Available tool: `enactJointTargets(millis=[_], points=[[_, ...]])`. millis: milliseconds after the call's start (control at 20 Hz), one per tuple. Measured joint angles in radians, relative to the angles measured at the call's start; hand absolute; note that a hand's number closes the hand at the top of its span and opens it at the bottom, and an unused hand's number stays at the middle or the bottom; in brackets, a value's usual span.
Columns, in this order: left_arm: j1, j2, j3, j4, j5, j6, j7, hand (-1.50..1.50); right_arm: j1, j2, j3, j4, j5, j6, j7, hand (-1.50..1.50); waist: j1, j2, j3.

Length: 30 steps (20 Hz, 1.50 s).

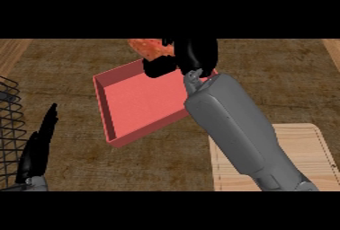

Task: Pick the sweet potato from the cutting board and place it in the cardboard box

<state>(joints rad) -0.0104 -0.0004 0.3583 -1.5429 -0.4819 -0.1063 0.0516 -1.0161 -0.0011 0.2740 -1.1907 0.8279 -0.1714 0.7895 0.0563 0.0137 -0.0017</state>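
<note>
An orange sweet potato (145, 46) shows at the top of the head view, held above the far corner of a red-pink open box (136, 101). My right hand (189, 54) is curled round it and hides part of it. The right forearm stretches up from the lower right across the box's right side. A pale wooden cutting board (302, 152) lies at the lower right, partly under that forearm, with nothing visible on its bare part. My left hand (38, 146) rests at the lower left, its fingers straight and pointing up.
A black wire basket (10, 130) stands at the left edge, right beside the left hand. The counter top (66, 63) is dark brown wood grain, with lighter wood strips at the far left and right corners.
</note>
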Motion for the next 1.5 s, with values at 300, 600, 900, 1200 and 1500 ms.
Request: enactJointTargets(millis=[300, 600, 900, 1200, 1500], points=[[-0.012, 0.0, -0.009, 0.005, -0.004, 0.0, -0.008, 0.0, -0.12, 0.001, -0.005, 0.286, -0.07, -0.12, -0.061, 1.5, 0.014, 0.006, 0.0], [-0.025, 0.0, -0.022, 0.003, -0.006, 0.0, -0.002, 0.0, -0.161, 0.001, -0.027, 0.492, -0.158, -0.241, -0.09, -1.5, 0.032, 0.014, -0.003], [-0.039, 0.0, -0.035, 0.009, -0.007, -0.002, 0.002, 0.0, -0.206, 0.001, -0.048, 0.622, -0.277, -0.313, -0.164, -1.5, 0.049, 0.021, -0.003], [-0.038, 0.0, -0.033, 0.006, -0.004, -0.005, 0.006, 0.0, -0.234, 0.001, -0.052, 0.667, -0.337, -0.444, -0.291, -1.5, 0.047, 0.019, -0.005], [-0.016, 0.0, -0.014, 0.005, -0.016, 0.011, 0.0, 0.0, -0.225, 0.001, -0.099, 0.647, -0.413, -0.602, -0.42, -1.5, 0.019, 0.01, -0.001]])
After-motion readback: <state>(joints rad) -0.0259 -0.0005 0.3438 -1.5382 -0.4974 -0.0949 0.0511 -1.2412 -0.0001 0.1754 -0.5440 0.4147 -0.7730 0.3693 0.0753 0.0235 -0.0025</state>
